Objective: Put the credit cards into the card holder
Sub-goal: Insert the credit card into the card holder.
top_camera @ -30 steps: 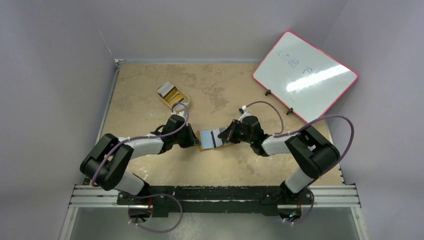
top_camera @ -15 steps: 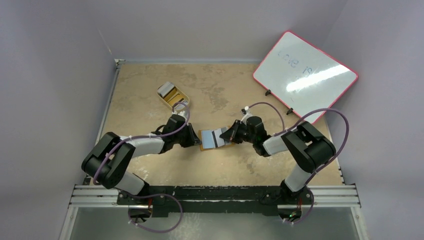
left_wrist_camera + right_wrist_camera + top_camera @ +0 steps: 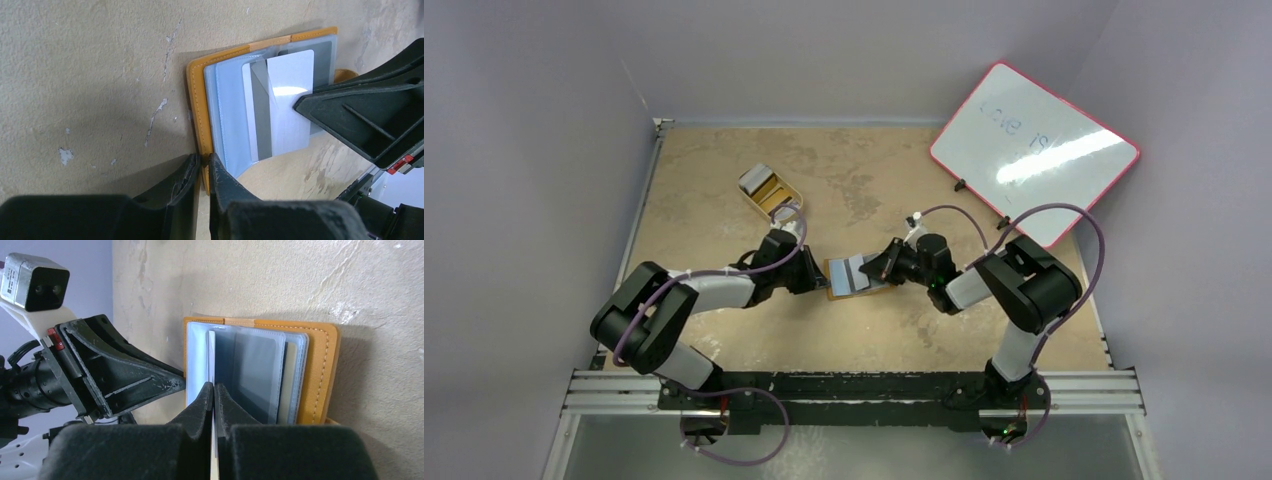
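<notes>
The card holder lies open at mid-table, orange-tan with grey-blue pockets. My left gripper is shut on its orange left edge, jaws pinching the rim. My right gripper is shut on a pale silver credit card and holds it over the pockets, its far end at or in one pocket. In the right wrist view the card shows edge-on between my jaws, over the open holder. More cards lie in the cream tray.
The cream oval tray stands behind the left gripper. A pink-framed whiteboard leans at the back right. The table's left edge meets a wall. Both grippers sit close together over the holder.
My right gripper has slid slightly left toward the holder with the card, and its elbow has swung inward. The left gripper keeps its hold and has barely moved.
</notes>
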